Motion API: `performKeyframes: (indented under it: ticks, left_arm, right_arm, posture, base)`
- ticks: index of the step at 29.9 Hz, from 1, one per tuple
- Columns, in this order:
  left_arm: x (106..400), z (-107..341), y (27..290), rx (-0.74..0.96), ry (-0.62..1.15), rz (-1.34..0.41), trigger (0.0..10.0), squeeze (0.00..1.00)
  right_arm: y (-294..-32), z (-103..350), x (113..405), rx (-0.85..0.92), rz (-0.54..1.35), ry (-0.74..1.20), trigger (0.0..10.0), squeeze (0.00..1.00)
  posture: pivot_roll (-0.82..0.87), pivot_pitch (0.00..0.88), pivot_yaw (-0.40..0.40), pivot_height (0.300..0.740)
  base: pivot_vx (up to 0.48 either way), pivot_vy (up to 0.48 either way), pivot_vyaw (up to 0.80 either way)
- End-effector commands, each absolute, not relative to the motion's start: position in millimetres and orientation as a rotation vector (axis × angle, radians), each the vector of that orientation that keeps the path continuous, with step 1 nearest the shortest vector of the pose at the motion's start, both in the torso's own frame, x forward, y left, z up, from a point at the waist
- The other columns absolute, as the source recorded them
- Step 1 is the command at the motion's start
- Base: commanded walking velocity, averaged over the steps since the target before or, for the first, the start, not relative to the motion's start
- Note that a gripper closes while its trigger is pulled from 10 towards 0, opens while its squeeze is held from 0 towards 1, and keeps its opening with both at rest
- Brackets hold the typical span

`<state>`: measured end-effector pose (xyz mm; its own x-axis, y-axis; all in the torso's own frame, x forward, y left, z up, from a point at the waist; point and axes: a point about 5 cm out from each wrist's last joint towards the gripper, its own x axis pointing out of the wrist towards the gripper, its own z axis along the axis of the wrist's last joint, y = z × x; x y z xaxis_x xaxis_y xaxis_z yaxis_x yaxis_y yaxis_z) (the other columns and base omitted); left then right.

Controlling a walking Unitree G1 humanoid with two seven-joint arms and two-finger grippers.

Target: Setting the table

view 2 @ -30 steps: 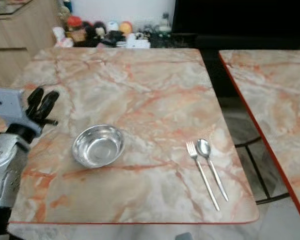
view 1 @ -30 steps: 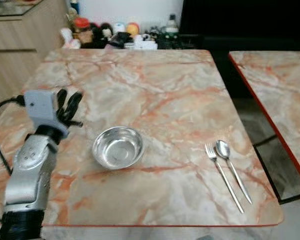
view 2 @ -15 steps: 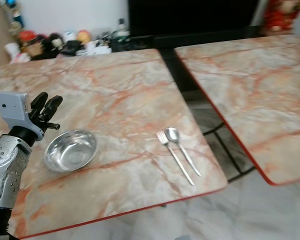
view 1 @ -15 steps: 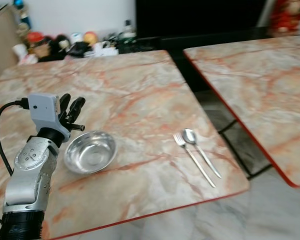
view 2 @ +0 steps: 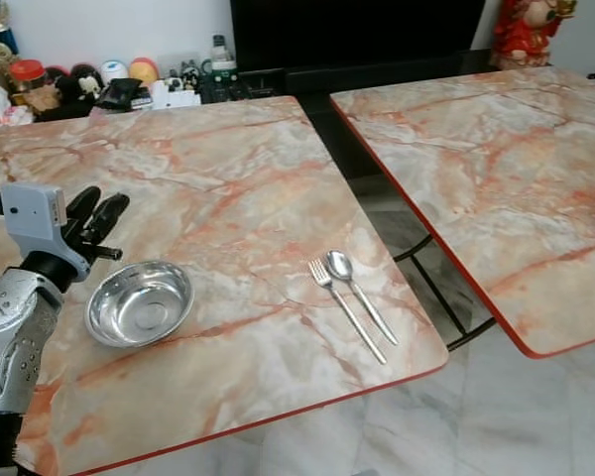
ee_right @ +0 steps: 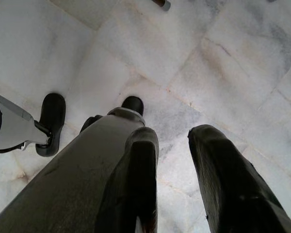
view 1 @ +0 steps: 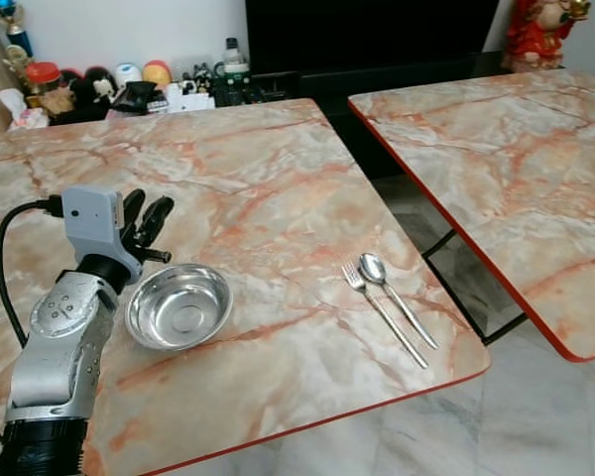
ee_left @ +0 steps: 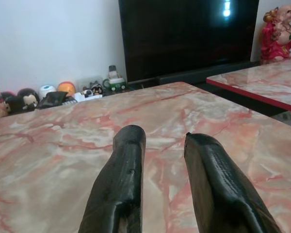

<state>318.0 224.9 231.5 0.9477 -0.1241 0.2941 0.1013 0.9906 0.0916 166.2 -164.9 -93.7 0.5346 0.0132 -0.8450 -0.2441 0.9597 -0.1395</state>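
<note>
A steel bowl (view 1: 178,305) sits empty on the marble table (view 1: 278,169), near its front left. A fork (view 1: 380,312) and a spoon (view 1: 398,298) lie side by side near the front right edge, handles toward me. My left gripper (view 1: 147,210) is raised over the table just behind and left of the bowl, open, with nothing between its fingers (ee_left: 128,145). My right gripper (ee_right: 167,136) hangs open beside my leg, over the white marble floor (ee_right: 136,43).
A second marble table (view 1: 496,129) stands to the right, across a narrow gap with floor (view 1: 456,268) showing. Jars, toys and a bottle (view 1: 233,59) crowd the shelf behind the table. A dark TV screen (view 1: 367,30) covers part of the back wall.
The camera has swung to the right, bringing more of the second table into view. The bowl, fork and spoon have not moved on the table. My left arm has shifted and come down a little.
</note>
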Motion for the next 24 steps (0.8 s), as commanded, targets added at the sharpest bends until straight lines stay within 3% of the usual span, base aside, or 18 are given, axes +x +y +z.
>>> performKeyframes:
  ticks: [1, 5, 10, 12, 14, 24]
  left_arm:
    - [317.1, 231.6, 225.1, 0.087, -0.278, -0.123, 10.0, 0.00]
    - [321.0, 215.1, 229.1, 0.153, -0.142, -0.123, 10.0, 0.00]
    - [323.2, 219.0, 239.9, 0.037, -0.114, -0.073, 10.0, 0.00]
    - [324.2, 217.4, 244.7, 0.007, -0.055, -0.065, 10.0, 0.97]
    - [323.6, 210.4, 258.3, -0.013, 0.054, -0.018, 10.0, 1.00]
    - [312.9, 197.0, 296.4, -0.052, 0.235, 0.096, 10.0, 1.00]
  right_arm:
    - [-164.5, -96.6, 159.3, -0.252, 0.161, 1.021, 10.0, 0.00]
    - [-164.2, -96.6, 159.4, -0.256, 0.165, 1.021, 10.0, 0.00]
    - [-164.1, -96.8, 159.2, -0.258, 0.165, 1.023, 10.0, 0.00]
    - [-164.0, -96.8, 159.1, -0.259, 0.166, 1.023, 10.0, 0.00]
    - [-163.7, -96.9, 158.9, -0.258, 0.167, 1.024, 10.0, 0.00]
    - [-163.6, -96.8, 159.1, -0.259, 0.170, 1.024, 10.0, 0.00]
  posture:
    - [0.07, 0.140, 0.030, 0.740]
    - [0.08, 0.141, 0.032, 0.740]
    - [0.08, 0.142, 0.033, 0.740]
    - [0.08, 0.142, 0.032, 0.740]
    - [0.08, 0.142, 0.033, 0.740]
    - [0.09, 0.140, 0.033, 0.740]
  base:
    - [0.000, 0.000, 0.00]
    - [0.000, 0.000, 0.00]
    - [0.000, 0.000, 0.00]
    - [0.000, 0.000, 0.00]
    - [0.000, 0.000, 0.00]
    - [0.000, 0.000, 0.00]
